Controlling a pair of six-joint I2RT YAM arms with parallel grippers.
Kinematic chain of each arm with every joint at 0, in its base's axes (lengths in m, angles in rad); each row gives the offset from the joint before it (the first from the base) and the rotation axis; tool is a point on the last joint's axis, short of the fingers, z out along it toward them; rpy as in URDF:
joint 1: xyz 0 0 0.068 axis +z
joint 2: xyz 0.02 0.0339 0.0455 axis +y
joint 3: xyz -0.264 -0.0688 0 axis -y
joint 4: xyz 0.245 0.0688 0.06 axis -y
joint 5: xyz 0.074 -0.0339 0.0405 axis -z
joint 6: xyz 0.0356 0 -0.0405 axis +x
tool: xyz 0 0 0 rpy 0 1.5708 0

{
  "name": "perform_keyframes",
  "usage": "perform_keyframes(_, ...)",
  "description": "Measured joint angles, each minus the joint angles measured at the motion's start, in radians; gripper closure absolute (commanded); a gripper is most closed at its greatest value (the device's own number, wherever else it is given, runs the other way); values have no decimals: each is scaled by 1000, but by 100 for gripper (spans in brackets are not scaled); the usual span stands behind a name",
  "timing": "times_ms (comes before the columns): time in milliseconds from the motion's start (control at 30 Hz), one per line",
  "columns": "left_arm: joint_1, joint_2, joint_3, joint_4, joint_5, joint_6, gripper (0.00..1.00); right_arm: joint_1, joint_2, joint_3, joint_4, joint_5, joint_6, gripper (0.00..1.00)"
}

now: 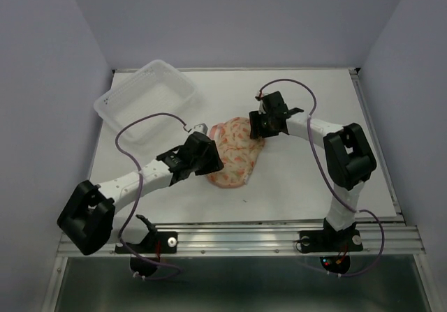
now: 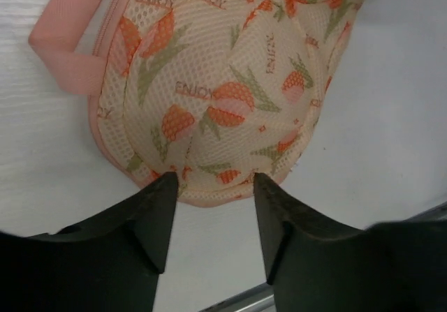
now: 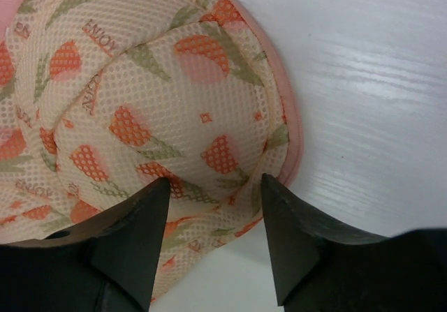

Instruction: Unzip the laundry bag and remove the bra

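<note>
Laundry bag (image 1: 236, 151): peanut-shaped padded pouch, cream-peach mesh printed with orange-pink tulips and green leaves, pink edging round its rim; lay flat near the middle of the white surface (image 1: 300, 179), long axis running from far to near, between the two arms

Pink strap (image 2: 66, 54): fabric loop at one side of the bag's seam, seen from the left wrist, resting on the surface

Left claw (image 1: 211, 162): reached in from the left to the bag's near lobe; fingers spread apart, gripping nothing. From its own wrist (image 2: 213, 183) both dark fingertips (image 2: 162, 186) stood at the lobe's rounded rim, one on either side of it; whether they touched the fabric could not be told

Right claw (image 1: 260, 125): sat at the bag's far lobe, on its right side; fingers likewise parted, with nothing clamped. From its own wrist (image 3: 215, 186) the domed mesh lobe filled the gap between the tips, pink edging curving off to the right

Basket (image 1: 112, 106): white perforated plastic tub, far left corner of the surface, well apart from the bag
</note>
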Motion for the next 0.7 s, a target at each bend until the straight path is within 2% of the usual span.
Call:
perform_keyframes(133, -23, 175, 29, 58, -31, 1, 53, 4, -42, -69, 34, 20, 41, 44)
perform_keyframes(267, -23, 313, 82, 90, -57, 16, 56, 4, -172, -224, 41, 62, 101, 46)
perform_keyframes(433, -23, 460, 237, 117, -99, 72, 56, 2, -364, -399, 18, 55, 187, 48)
perform_keyframes(467, -23, 495, 276, 121, -109, 85, 55, 3, -401, -428, 10, 50, 197, 47)
perform_keyframes(567, -24, 544, 350, 116, -124, 122, 43, 3, -504, -496, -14, 40, 219, 45)
perform_keyframes(600, -28, 547, 362, 110, -130, 136, 34, 3, -531, -502, -29, 40, 220, 44)
perform_keyframes(700, -40, 517, 368, 77, -163, 159, 24, 3, -600, -499, -44, 40, 217, 39)
